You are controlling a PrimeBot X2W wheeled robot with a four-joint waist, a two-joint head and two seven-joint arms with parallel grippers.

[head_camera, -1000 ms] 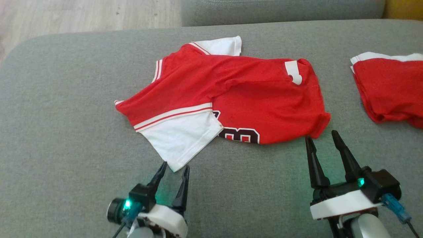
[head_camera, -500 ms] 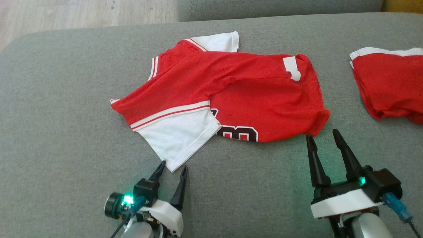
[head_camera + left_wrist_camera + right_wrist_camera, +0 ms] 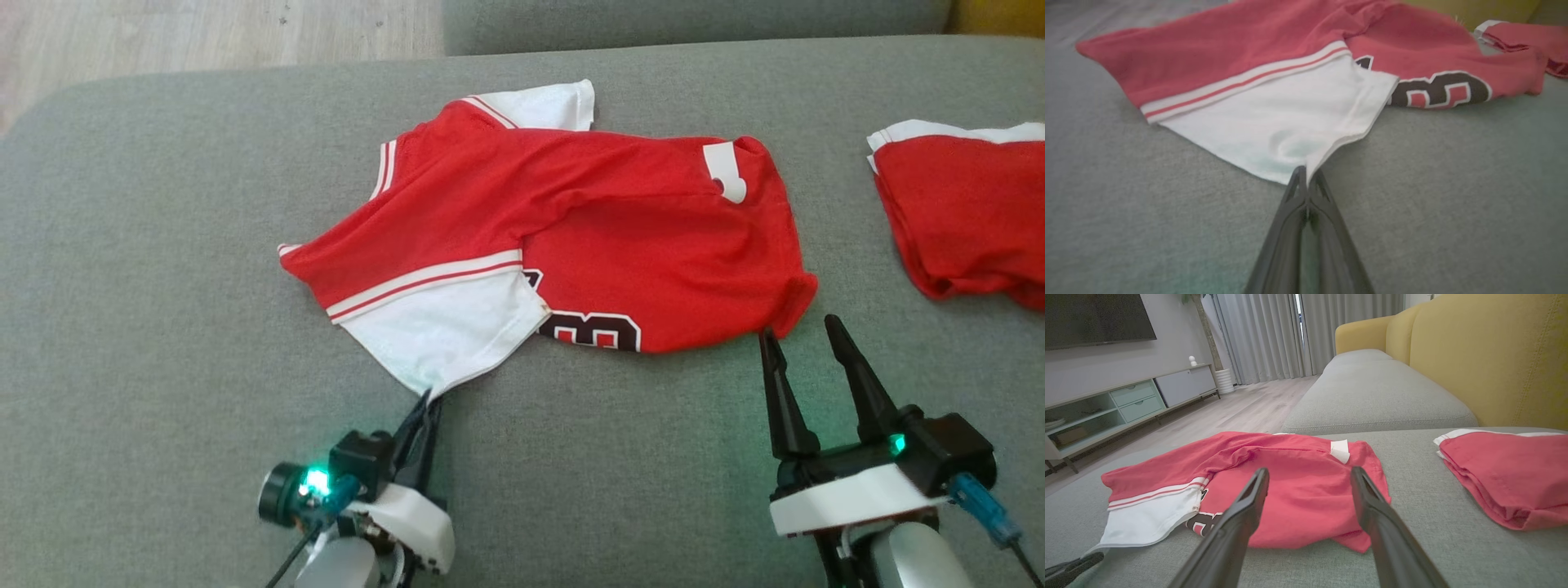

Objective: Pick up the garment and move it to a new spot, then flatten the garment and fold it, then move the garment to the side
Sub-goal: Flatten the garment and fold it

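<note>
The garment [image 3: 620, 237] is a red jersey with white sleeves and a dark number, lying rumpled on the grey sofa cushion [image 3: 163, 327]. My left gripper [image 3: 426, 402] is shut on the near corner of its white sleeve [image 3: 1274, 118], and the cloth is pinched to a point at the closed fingertips [image 3: 1303, 174]. My right gripper [image 3: 798, 328] stands open just short of the jersey's red hem corner [image 3: 796, 306], with nothing between its fingers. In the right wrist view the jersey [image 3: 1298, 490] lies straight ahead of the spread fingers [image 3: 1241, 514].
A second red and white garment [image 3: 963, 212] lies folded at the cushion's right side. The yellow backrest [image 3: 1486, 359] rises beyond it. Wooden floor [image 3: 204, 33] lies past the cushion's far left edge, and another grey cushion [image 3: 1372, 392] continues behind.
My left gripper has gone from open around the sleeve corner to shut on it, and the corner now draws into a point. The right gripper has stayed where it was.
</note>
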